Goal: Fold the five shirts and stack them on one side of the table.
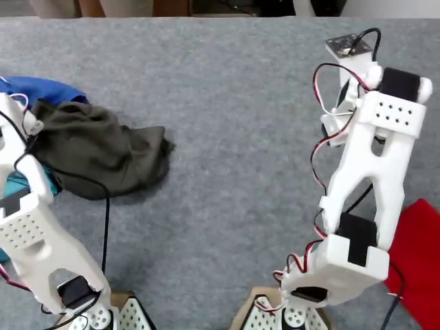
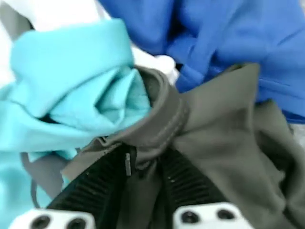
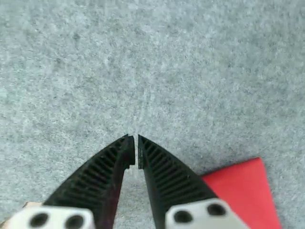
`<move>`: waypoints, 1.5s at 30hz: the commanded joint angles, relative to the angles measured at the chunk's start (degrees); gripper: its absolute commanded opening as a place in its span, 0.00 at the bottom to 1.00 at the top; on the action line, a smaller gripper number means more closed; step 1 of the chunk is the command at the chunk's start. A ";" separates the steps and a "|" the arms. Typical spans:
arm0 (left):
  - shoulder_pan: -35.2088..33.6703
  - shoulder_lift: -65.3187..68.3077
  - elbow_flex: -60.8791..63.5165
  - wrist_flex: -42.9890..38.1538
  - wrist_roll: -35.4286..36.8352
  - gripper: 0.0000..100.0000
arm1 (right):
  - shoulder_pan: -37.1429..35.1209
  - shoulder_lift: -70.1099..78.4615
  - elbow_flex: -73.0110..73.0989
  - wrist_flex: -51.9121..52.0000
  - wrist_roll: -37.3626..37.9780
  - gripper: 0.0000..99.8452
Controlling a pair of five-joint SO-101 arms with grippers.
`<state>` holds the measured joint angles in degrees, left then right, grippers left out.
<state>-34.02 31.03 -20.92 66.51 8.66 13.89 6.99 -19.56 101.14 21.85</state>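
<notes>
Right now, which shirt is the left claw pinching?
The dark olive shirt: its cloth is bunched between the fingers of the left gripper. The turquoise shirt, blue shirt and white shirt lie beside it ungripped; the red shirt lies by the right arm.

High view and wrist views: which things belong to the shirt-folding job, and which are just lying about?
Job: olive shirt, blue shirt, teal shirt, white shirt, red shirt; left hand shut on the olive shirt; right hand shut.
Just there: grey table cover.
</notes>
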 commanded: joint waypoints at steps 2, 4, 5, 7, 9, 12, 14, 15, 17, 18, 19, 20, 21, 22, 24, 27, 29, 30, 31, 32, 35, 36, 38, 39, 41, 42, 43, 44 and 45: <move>3.52 -0.40 -9.41 7.47 1.05 0.02 | -1.45 -3.47 -0.57 0.09 -1.14 0.03; 5.98 -0.40 -14.07 12.40 0.97 0.02 | -1.54 -3.47 -0.57 0.09 -1.93 0.03; 7.47 -0.40 -16.62 15.21 0.79 0.02 | -1.54 -3.47 -0.57 0.09 -1.93 0.03; 10.81 -0.40 -22.07 20.84 0.70 0.02 | -1.45 -3.47 -0.57 0.26 -1.93 0.03; 14.15 -0.31 -27.16 25.32 0.70 0.02 | -1.19 -3.47 -0.57 0.44 -1.93 0.03; 17.93 0.04 -33.05 28.75 0.70 0.02 | -1.10 -3.47 -0.57 0.53 -1.93 0.03; 18.90 0.13 -35.08 29.27 0.79 0.02 | -1.10 -3.47 -0.57 0.53 -1.93 0.03; 18.90 0.13 -35.43 29.19 0.79 0.02 | -1.10 -3.47 -0.57 0.53 -1.93 0.03; 18.29 0.13 -35.87 28.92 0.97 0.02 | -1.10 -3.47 -0.57 0.53 -1.93 0.03; 16.79 0.13 -35.96 28.75 1.05 0.02 | -1.10 -3.47 -0.57 0.53 -1.93 0.03; 14.95 0.13 -36.04 27.87 1.14 0.02 | -1.10 -3.47 -0.48 0.53 -1.93 0.03; 12.92 0.13 -36.04 26.81 1.14 0.02 | -1.10 -3.47 -0.48 0.53 -1.93 0.03; 9.93 0.04 -36.04 25.32 1.14 0.02 | -1.10 -3.47 -0.48 0.53 -1.93 0.03; 6.42 -0.22 -36.04 23.30 1.14 0.02 | -1.10 -3.47 -0.48 0.53 -1.93 0.03; -0.88 -0.31 -36.22 18.20 0.79 0.02 | -1.10 -3.47 -0.31 0.53 -1.85 0.03; -11.60 -0.31 -41.49 13.01 0.70 0.02 | -1.10 -3.38 -0.04 0.53 -1.85 0.03; -16.44 0.22 -45.63 11.43 0.70 0.02 | -1.27 -3.30 -0.04 0.26 -1.85 0.03; -17.76 0.22 -47.12 11.25 0.70 0.02 | -1.36 -3.21 -0.04 0.18 -1.85 0.03; -18.55 0.22 -48.00 11.34 0.70 0.02 | -1.45 -3.12 -0.04 0.18 -1.85 0.03; -18.64 0.22 -48.18 11.43 0.70 0.02 | -1.54 -3.12 -0.04 0.09 -1.85 0.03; -16.35 0.22 -46.59 12.84 0.70 0.11 | -1.54 -3.03 -0.04 0.09 -1.85 0.03; -15.30 0.22 -45.36 13.98 0.70 0.16 | -1.54 -3.03 -0.04 0.09 -1.85 0.03; -12.22 0.22 -42.81 17.41 0.88 0.25 | -1.54 -3.03 -0.04 0.09 -1.85 0.03; -10.46 0.13 -42.29 19.60 0.70 0.27 | -1.54 -3.03 -0.04 0.09 -1.85 0.03; -7.12 -0.13 -42.02 22.77 0.70 0.27 | -1.54 -3.03 -0.04 0.09 -1.85 0.03; -5.19 -0.13 -41.93 24.00 0.70 0.26 | -1.54 -3.12 -0.04 0.09 -1.85 0.03; -3.16 -0.13 -41.93 25.23 0.70 0.26 | -1.54 -3.21 -0.04 0.18 -1.85 0.03; -1.32 0.13 -41.93 25.93 0.70 0.25 | -1.54 -3.30 -0.04 0.26 -1.85 0.03; 0.09 0.22 -41.41 26.02 0.62 0.25 | -1.54 -3.47 -0.04 0.26 -1.85 0.03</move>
<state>-38.33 32.35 -62.86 90.95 9.19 13.36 6.99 -19.38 101.14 20.44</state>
